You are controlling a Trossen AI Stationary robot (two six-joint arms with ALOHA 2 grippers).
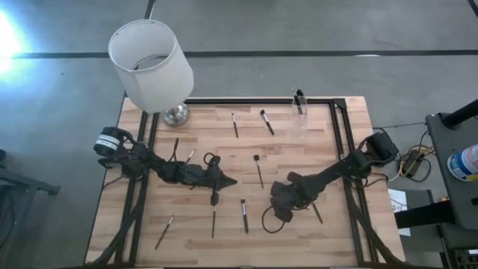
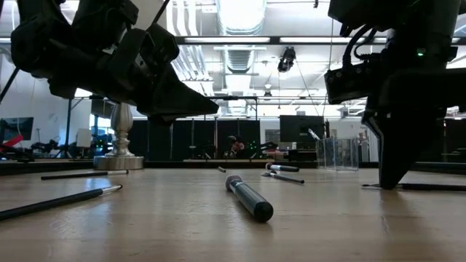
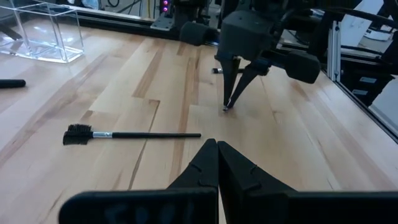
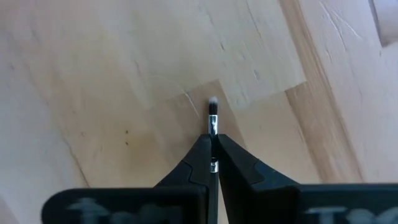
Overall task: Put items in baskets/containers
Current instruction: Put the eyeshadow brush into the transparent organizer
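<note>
No writing, label, brand, number or sign can be read in any view; the white container with a blue band [image 1: 464, 162] at the high view's right edge may carry print, too small to tell.

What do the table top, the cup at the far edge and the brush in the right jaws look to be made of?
Table top: pale wood, likely butcher block, judging by its joined strips and grain. Clear cup: transparent plastic or glass, since the table shows through it. Brush in the right gripper: shiny ferrule, probably metal, with a pale bristle tip; its handle is dark.
</note>
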